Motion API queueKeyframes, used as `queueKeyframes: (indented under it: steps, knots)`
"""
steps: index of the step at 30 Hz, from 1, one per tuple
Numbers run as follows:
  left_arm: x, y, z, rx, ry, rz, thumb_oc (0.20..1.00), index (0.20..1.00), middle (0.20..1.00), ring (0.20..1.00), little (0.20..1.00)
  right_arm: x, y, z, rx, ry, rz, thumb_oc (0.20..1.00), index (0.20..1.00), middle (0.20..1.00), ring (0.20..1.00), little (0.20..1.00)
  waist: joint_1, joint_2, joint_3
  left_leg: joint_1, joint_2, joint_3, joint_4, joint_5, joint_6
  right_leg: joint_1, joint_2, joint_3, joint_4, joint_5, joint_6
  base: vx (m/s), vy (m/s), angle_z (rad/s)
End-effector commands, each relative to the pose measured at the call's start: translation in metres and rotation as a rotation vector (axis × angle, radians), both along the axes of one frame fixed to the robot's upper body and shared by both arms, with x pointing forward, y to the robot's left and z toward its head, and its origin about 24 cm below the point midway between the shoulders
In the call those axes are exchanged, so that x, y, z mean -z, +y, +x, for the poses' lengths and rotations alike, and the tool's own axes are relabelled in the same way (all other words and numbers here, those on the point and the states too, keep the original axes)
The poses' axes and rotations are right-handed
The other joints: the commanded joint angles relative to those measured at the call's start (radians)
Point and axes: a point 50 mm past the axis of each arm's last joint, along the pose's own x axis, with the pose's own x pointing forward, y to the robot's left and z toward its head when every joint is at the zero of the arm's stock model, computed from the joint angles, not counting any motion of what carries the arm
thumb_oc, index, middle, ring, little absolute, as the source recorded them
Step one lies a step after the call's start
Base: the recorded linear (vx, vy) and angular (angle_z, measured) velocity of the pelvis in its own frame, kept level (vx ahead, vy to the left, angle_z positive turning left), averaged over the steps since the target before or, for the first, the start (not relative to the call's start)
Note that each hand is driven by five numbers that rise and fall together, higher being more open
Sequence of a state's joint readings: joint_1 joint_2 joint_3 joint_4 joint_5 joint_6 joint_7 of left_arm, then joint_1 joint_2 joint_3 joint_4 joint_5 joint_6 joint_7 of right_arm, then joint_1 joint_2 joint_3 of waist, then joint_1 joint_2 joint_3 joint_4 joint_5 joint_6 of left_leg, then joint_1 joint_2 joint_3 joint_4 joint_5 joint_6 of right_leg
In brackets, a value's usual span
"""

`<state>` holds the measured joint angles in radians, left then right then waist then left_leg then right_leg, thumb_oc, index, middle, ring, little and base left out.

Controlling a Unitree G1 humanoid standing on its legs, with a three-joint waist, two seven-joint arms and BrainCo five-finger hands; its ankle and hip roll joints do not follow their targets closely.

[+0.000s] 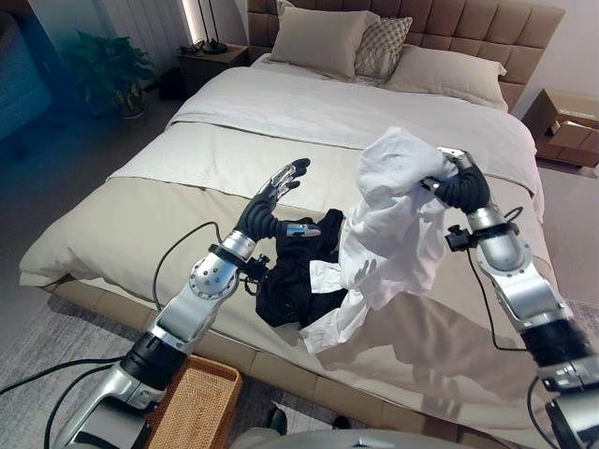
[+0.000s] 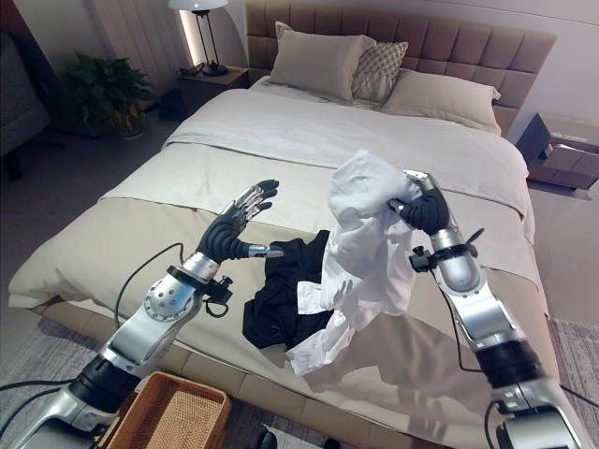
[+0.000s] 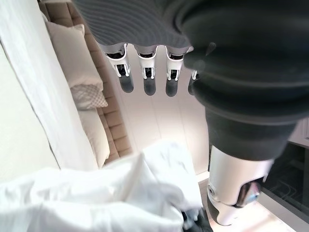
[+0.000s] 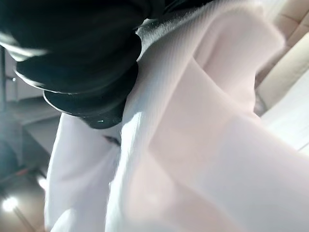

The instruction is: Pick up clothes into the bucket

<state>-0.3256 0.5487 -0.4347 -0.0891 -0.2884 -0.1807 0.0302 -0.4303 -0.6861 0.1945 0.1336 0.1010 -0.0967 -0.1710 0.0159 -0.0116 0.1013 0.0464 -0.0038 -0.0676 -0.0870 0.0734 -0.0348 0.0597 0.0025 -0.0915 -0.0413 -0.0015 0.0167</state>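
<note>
Status: you were partway through the first garment.

- White shirt (image 1: 388, 229): lifted off the bed (image 1: 187, 206), hanging at centre right of the frame from your right hand (image 1: 457, 185), which was clenched on its bunched top. Its lower end trailed near the bed's front edge.
- Black garment (image 2: 281, 295): not yet collected; it lay crumpled on the bed at lower centre, partly behind the shirt.
- Basket (image 1: 197, 407): on the floor at the lower left edge of the frame; what showed of it held no clothes. Both garments were left to go in, by my reading.
- Left hand (image 2: 245, 210): raised at centre left, fingers spread and released, holding nothing.

Hard to make out: the basket was cut off by the frame's bottom edge. In the right wrist view white cloth covered the fingers. How far the black garment reached under the shirt could not be told.
</note>
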Motion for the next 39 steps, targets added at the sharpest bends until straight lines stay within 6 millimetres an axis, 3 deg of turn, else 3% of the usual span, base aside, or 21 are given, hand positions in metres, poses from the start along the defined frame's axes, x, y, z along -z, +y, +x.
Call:
queueKeyframes:
  steps: [1, 2, 3, 17, 24, 29, 36, 39]
  knots:
    - [0.002, 0.002, 0.002, -0.013, 0.001, -0.008, 1.0, 1.0, 1.0, 1.0, 1.0, -0.046, 0.006, 0.005, -0.013, -0.188, 0.038, 0.548, 0.548, 0.548, 0.548, 0.548, 0.015, -0.056, -0.066, 0.011, -0.032, 0.048, 0.012, -0.045, 0.056, -0.019, -0.04, 0.057, 0.016, 0.042, 0.06, 0.0, 0.0, 0.0]
    - [0.005, 0.003, 0.002, -0.017, 0.012, -0.007, 1.0, 1.0, 1.0, 1.0, 1.0, -0.045, 0.005, 0.007, -0.001, -0.183, 0.044, 0.435, 0.435, 0.435, 0.435, 0.435, 0.017, -0.058, -0.066, 0.013, -0.032, 0.047, 0.011, -0.046, 0.056, -0.017, -0.04, 0.055, 0.014, 0.043, 0.06, 0.0, 0.0, 0.0]
    - [0.008, 0.003, 0.001, -0.019, 0.025, -0.003, 1.0, 1.0, 1.0, 1.0, 1.0, -0.046, 0.004, 0.008, 0.006, -0.184, 0.038, 0.2, 0.2, 0.2, 0.2, 0.2, 0.019, -0.059, -0.065, 0.015, -0.032, 0.046, 0.011, -0.046, 0.056, -0.015, -0.04, 0.054, 0.013, 0.043, 0.06, 0.0, 0.0, 0.0]
    - [0.02, 0.005, 0.0, -0.036, 0.076, 0.006, 1.0, 1.0, 1.0, 1.0, 1.0, -0.043, -0.008, 0.008, 0.054, -0.171, 0.034, 0.2, 0.2, 0.2, 0.2, 0.2, 0.025, -0.063, -0.063, 0.026, -0.03, 0.029, 0.008, -0.048, 0.054, 0.011, -0.041, 0.037, -0.003, 0.043, 0.058, 0.0, -0.001, 0.01]
    - [0.024, 0.008, 0.002, -0.06, 0.09, 0.008, 1.0, 1.0, 1.0, 1.0, 1.0, -0.055, -0.011, 0.003, 0.081, -0.248, 0.033, 0.2, 0.2, 0.2, 0.2, 0.2, 0.025, -0.061, -0.063, 0.03, -0.031, 0.025, 0.008, -0.049, 0.054, 0.017, -0.04, 0.035, -0.006, 0.042, 0.057, 0.0, 0.0, 0.0]
    - [0.029, 0.007, 0.005, -0.096, 0.103, 0.0, 1.0, 1.0, 1.0, 1.0, 1.0, -0.094, -0.011, -0.018, 0.139, -0.535, 0.129, 0.2, 0.2, 0.2, 0.2, 0.2, 0.021, -0.057, -0.073, 0.034, -0.035, 0.018, 0.007, -0.052, 0.058, 0.022, -0.041, 0.03, -0.007, 0.037, 0.058, 0.0, 0.0, 0.0]
    - [0.033, 0.005, 0.005, -0.081, 0.125, 0.006, 1.0, 1.0, 1.0, 1.0, 1.0, -0.145, -0.024, -0.023, 0.206, -0.715, 0.14, 0.2, 0.2, 0.2, 0.2, 0.2, 0.023, -0.064, -0.082, 0.038, -0.037, 0.02, 0.007, -0.056, 0.058, 0.027, -0.042, 0.034, -0.006, 0.038, 0.059, 0.0, 0.0, 0.0]
    - [0.035, 0.001, 0.005, -0.079, 0.136, 0.001, 1.0, 1.0, 1.0, 1.0, 1.0, -0.153, -0.027, -0.024, 0.247, -0.77, 0.206, 0.2, 0.2, 0.2, 0.2, 0.2, 0.023, -0.062, -0.085, 0.038, -0.037, 0.018, 0.008, -0.057, 0.06, 0.026, -0.043, 0.034, -0.004, 0.037, 0.059, 0.0, 0.0, 0.0]
